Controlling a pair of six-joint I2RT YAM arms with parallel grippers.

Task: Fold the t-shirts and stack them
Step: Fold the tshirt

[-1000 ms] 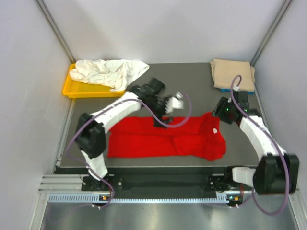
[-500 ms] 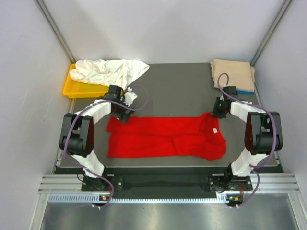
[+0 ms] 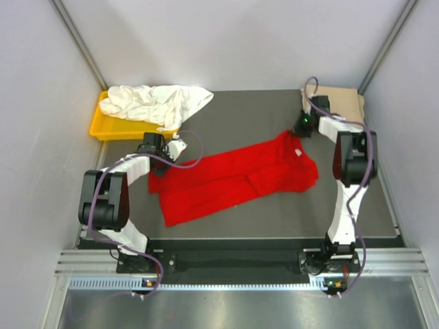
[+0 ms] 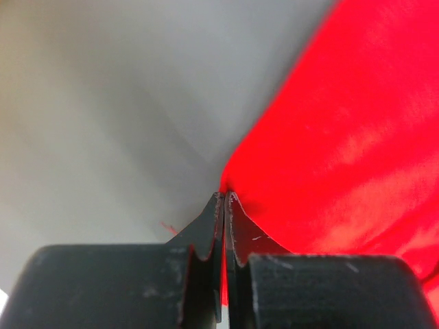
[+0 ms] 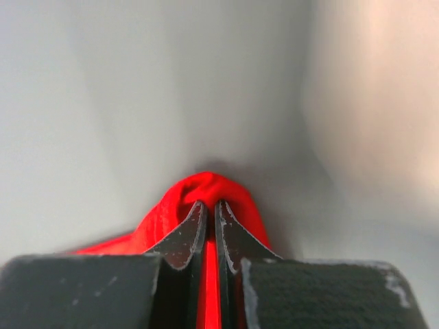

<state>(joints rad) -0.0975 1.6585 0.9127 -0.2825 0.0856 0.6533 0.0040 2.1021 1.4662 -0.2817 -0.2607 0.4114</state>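
Soft, even light fills the top view; shadows on the surface (image 3: 240, 116) are faint. Both wrist views blur badly past the near foreground, the right one tinted warm toward 1 o'clock.

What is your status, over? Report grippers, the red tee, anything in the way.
Left gripper shut on red tee corner. Right gripper shut on its other end. Tee stretched slantwise, folded lengthwise. Tan tee close beside right gripper.

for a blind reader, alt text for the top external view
A red t-shirt stretches diagonally across the table, its ends pinched by the left hand and right hand. A white t-shirt drapes a yellow tray back left; a folded tan t-shirt sits back right.
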